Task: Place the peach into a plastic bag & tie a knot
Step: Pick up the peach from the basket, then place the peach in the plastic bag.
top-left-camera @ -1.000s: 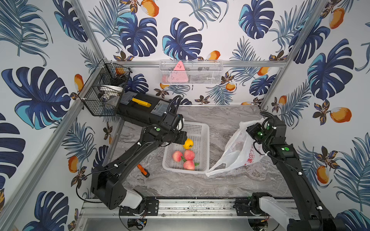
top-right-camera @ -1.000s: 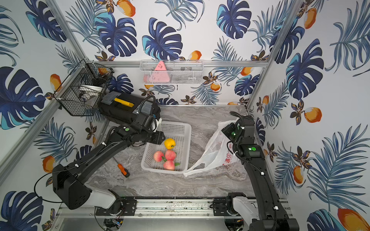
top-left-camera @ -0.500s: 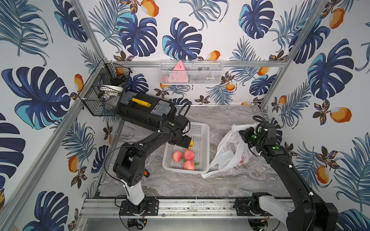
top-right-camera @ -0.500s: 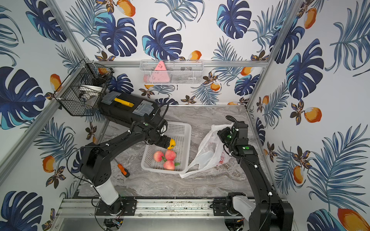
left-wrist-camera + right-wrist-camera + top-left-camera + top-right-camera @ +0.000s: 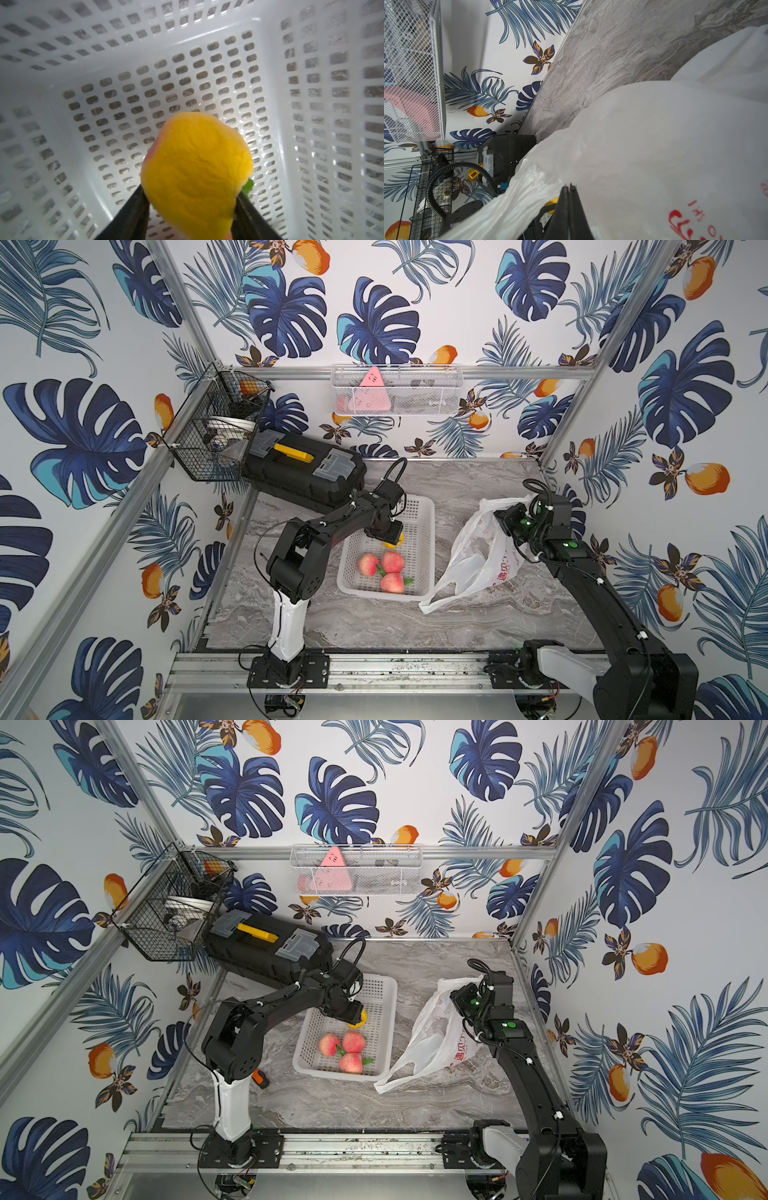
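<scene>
Three pink-red peaches [image 5: 392, 562] [image 5: 353, 1042] lie at the near end of the white perforated basket [image 5: 430, 547] [image 5: 392, 1011]. At its far end my left gripper [image 5: 390, 536] [image 5: 353, 1013] reaches down into the basket. In the left wrist view its black fingers [image 5: 133, 216] are on both sides of a yellow fruit [image 5: 197, 172] with a pink edge and a green leaf, and the left gripper [image 5: 191, 192] is closing on it. The plastic bag [image 5: 478, 560] [image 5: 432, 1040] [image 5: 654, 145] slumps right of the basket. My right gripper [image 5: 505, 517] [image 5: 568, 186] is shut on its upper edge. No knot shows.
A black toolbox [image 5: 303, 472] with a yellow handle lies at the back left. Above it a black wire basket [image 5: 216, 435] hangs on the left wall. A white mesh shelf [image 5: 395, 391] is on the back wall. An orange-handled tool [image 5: 261, 1078] lies near the left arm's base.
My left arm folded inward, its gripper dropped onto the yellow fruit and began to close round it. The right gripper shifted slightly left, bringing the bag's top with it.
</scene>
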Controlling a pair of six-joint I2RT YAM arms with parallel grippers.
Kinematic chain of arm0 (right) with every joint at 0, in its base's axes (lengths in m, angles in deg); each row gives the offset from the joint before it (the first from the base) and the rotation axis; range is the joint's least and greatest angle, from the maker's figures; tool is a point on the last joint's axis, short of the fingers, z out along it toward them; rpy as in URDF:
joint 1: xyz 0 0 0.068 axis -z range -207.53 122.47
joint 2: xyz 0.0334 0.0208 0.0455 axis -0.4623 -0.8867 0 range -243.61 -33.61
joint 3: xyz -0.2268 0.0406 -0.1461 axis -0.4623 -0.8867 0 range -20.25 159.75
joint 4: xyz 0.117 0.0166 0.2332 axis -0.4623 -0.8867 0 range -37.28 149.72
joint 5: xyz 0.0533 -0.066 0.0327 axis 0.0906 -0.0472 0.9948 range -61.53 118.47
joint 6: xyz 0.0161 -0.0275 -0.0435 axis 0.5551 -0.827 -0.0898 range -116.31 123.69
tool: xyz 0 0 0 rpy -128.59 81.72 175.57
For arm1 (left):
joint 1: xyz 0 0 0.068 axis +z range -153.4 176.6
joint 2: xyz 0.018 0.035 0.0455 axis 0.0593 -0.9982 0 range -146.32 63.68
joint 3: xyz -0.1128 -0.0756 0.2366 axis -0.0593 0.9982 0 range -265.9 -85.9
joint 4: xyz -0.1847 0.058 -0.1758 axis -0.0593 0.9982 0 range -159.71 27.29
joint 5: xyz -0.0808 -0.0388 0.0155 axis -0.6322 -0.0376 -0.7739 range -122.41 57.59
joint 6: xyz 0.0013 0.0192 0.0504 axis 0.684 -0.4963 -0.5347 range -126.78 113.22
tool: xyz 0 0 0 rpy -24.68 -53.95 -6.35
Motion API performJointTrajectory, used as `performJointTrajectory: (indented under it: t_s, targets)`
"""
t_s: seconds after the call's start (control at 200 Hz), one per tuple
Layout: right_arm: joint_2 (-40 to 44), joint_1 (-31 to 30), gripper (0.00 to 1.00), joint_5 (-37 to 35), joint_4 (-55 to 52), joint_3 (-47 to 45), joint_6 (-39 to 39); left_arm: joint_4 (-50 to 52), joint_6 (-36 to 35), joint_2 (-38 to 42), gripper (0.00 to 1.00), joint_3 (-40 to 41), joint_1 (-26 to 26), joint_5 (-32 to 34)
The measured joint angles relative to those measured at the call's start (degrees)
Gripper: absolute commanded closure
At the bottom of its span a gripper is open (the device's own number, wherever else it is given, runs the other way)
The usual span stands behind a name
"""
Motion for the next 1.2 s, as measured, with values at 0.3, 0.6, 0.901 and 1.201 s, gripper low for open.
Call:
performJointTrajectory:
  t_s: [0.3,0.6,0.901,1.201]
  targets:
    - [-0.02,0.11,1.0,-0.04,-0.02,-0.13,-0.04,-0.24,-0.76,6.88,0.59,-1.57,-2.47,-1.88]
    - [-0.92,0.39,1.0,0.5,0.15,1.29,0.7,-7.17,8.61,11.47,0.58,-1.6,-16.61,-11.89]
    - [-1.16,0.37,1.0,2.1,0.39,1.38,2.82,-21.2,14.21,1.14,0.59,-5.09,-21.07,-14.27]
    - [-0.96,0.39,1.0,3.23,0.79,0.72,3.87,-25.2,13.9,-9.09,0.22,-12.74,-21.22,-13.6]
